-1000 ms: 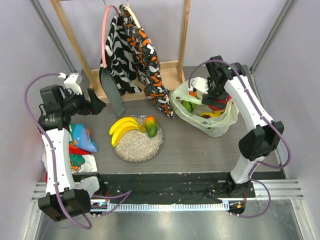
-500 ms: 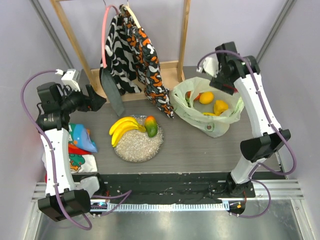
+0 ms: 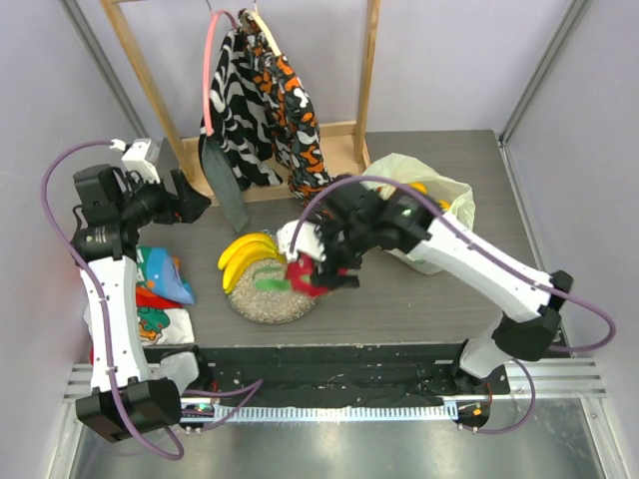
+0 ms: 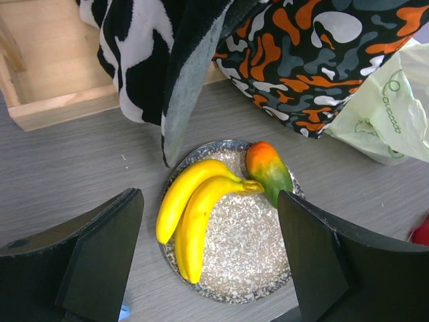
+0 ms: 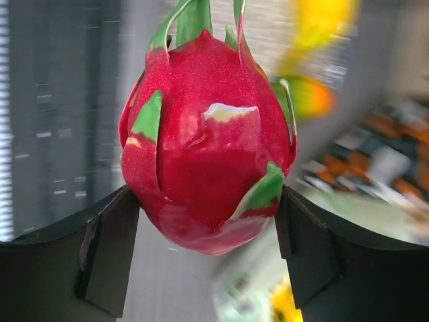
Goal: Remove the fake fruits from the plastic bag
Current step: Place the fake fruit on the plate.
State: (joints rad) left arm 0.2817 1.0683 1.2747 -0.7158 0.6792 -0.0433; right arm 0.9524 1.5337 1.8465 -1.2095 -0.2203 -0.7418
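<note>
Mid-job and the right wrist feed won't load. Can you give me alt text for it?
A red-pink dragon fruit with green-tipped scales fills the frame, clamped between the two dark fingers of the right gripper. Behind it everything is motion-blurred; a yellow shape shows at top right.

A robotics lab test cell is shown. A left arm (image 3: 112, 309) and a right arm (image 3: 479, 261) are bolted to a metal rail (image 3: 569, 377) at the near edge of a grey table (image 3: 399, 299), and purple cables (image 3: 45, 195) are looped along them. The space is closed in by plain pale panels (image 3: 449, 60) and aluminium posts (image 3: 537, 75). Staged props are set out: a patterned cloth (image 3: 260, 90) hung on a bare wooden rack (image 3: 369, 70), plastic bananas (image 3: 245, 257) on a speckled plate (image 3: 262, 299), a glossy dragon fruit (image 5: 204, 134) and a plastic bag (image 3: 449, 200).
</note>
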